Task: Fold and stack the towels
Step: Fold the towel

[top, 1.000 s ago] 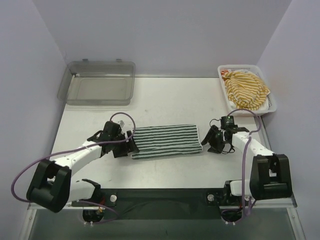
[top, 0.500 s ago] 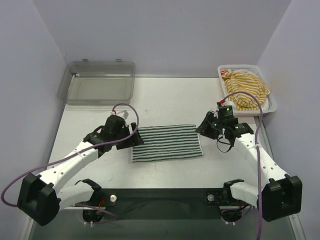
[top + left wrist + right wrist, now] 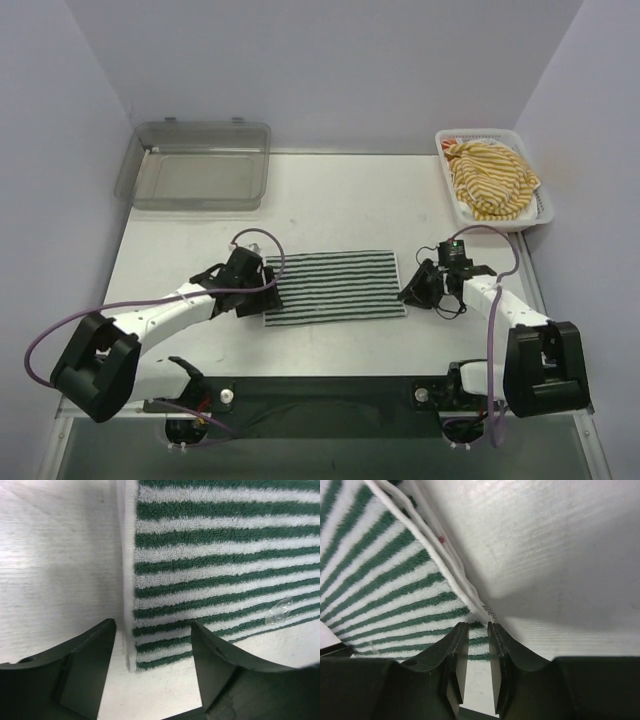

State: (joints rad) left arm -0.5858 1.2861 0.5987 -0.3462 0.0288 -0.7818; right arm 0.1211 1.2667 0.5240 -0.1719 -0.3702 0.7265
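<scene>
The green striped towel [image 3: 335, 287] is lying lengthwise between both hands: the left hand [image 3: 152, 630] is straddling its left edge, wide; the right hand [image 3: 479, 626] is sitting narrow at its right edge, grip unconfirmed.

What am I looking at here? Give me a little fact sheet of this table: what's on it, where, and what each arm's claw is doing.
Table: white, with both arms reaching in from the near edge
Green-striped towel: lying flat mid-table, between the two grippers
Left gripper: open, jaws either side of the towel's left edge
Right gripper: jaws nearly together at the towel's right edge; grip unclear
Yellow-striped towel: bunched up in the white basket, far right corner
Clear tray: far left corner
</scene>
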